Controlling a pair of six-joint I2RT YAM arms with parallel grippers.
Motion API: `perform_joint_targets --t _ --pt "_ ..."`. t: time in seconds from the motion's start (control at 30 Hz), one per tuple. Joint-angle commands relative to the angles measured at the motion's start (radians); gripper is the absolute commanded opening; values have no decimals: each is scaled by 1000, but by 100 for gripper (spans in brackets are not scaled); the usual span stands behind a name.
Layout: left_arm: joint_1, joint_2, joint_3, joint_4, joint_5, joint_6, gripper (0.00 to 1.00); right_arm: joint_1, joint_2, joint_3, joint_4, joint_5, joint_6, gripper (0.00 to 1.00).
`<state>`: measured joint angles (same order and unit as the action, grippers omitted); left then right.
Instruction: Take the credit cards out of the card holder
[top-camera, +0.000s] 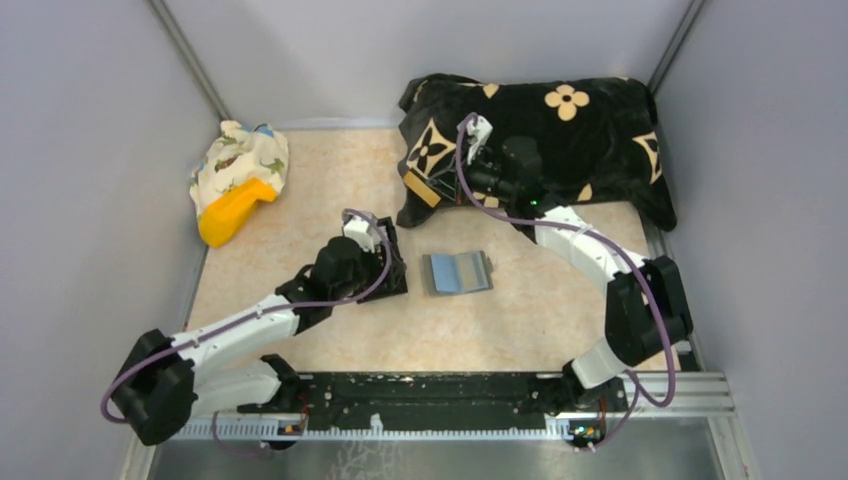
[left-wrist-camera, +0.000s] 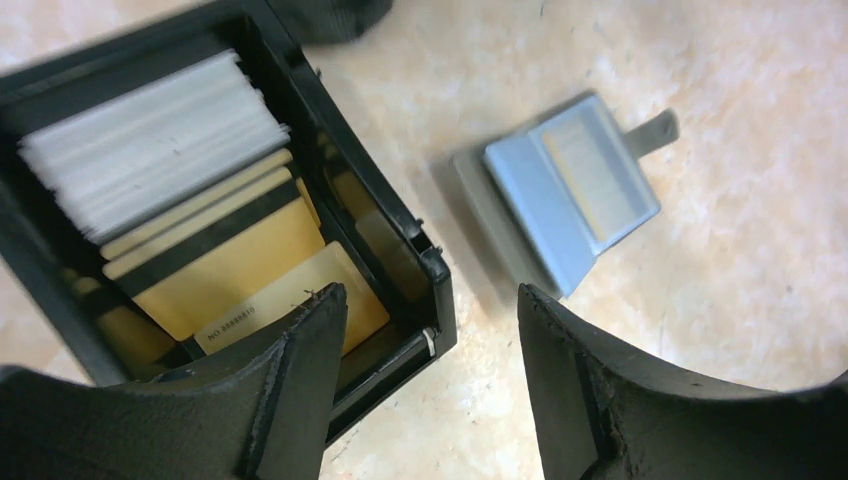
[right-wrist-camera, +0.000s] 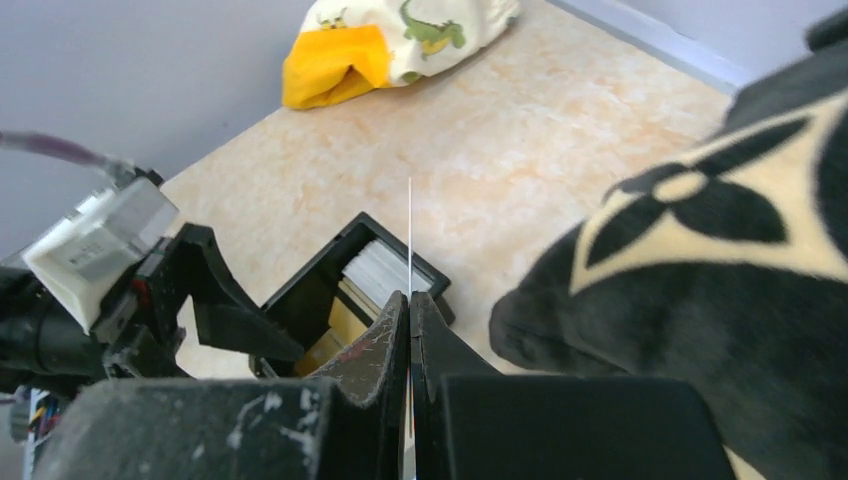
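The grey card holder (top-camera: 458, 272) lies open on the table centre, light-blue inner face up; it also shows in the left wrist view (left-wrist-camera: 570, 190). My left gripper (top-camera: 375, 250) is open and empty, its jaws (left-wrist-camera: 430, 300) astride the near corner of a black box. My right gripper (top-camera: 440, 182) hovers at the back by the cushion's edge, shut on a gold card (top-camera: 421, 188). In the right wrist view the card (right-wrist-camera: 410, 230) shows edge-on as a thin white line rising from the closed jaws (right-wrist-camera: 410, 300).
The black box (left-wrist-camera: 380, 200) holds white and gold cards and sits left of the holder. A black cushion with beige flowers (top-camera: 560, 130) fills the back right. A dinosaur-print cloth (top-camera: 245, 160) with a yellow object (top-camera: 232, 212) lies back left. Grey walls enclose the table.
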<state>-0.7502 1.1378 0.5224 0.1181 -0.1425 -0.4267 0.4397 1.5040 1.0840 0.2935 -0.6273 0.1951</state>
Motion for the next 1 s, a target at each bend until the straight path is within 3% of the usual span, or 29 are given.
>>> perform_joint_targets --t 0.0,0.33,0.7,0.97 --pt "-10 -116 10 -10 -106 -23 70 69 46 127 -109 -41 -132 0" --pt "-12 -465 -63 -113 -422 -95 68 244 198 302 -388 -1 -360 0" --pt "-11 -528 -61 -157 -508 -90 68 324 317 444 -696 -101 -643 0" --pt "-11 -530 -76 -149 -520 -77 67 361 379 489 -741 -133 -723 0"
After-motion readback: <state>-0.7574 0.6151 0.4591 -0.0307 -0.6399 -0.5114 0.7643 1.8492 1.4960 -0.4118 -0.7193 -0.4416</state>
